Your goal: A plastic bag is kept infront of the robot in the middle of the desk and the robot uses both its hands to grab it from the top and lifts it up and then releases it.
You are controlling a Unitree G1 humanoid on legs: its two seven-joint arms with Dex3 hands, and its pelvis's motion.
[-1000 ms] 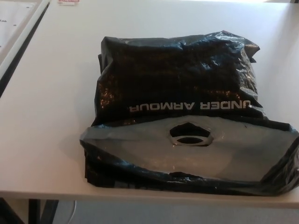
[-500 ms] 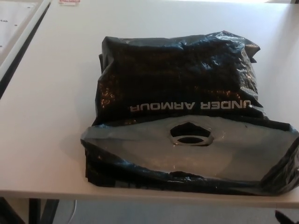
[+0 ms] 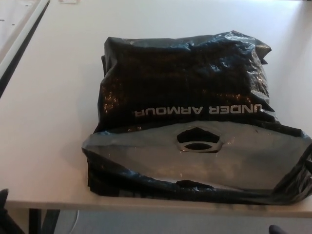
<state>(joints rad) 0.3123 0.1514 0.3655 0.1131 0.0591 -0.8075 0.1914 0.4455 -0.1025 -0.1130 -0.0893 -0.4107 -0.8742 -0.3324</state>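
A black plastic bag (image 3: pixel 185 83) with white upside-down lettering lies in the middle of the white desk (image 3: pixel 53 122). Its grey top flap (image 3: pixel 146 156) with a cut-out handle hole (image 3: pixel 199 140) faces me, at the desk's near edge. Only a dark sliver of my left hand (image 3: pixel 3 212) shows at the bottom left corner, below and left of the bag. A small dark tip of my right hand (image 3: pixel 276 229) shows at the bottom edge, below the bag's right end. Neither hand touches the bag.
A second white surface (image 3: pixel 14 19) adjoins the desk at the far left, with a dark gap between them. Dark desk legs (image 3: pixel 41 222) show under the near edge.
A dark part of my left hand has come up at the bottom left corner. The tip of my right hand has shifted a little leftward along the bottom edge. The bag has not moved.
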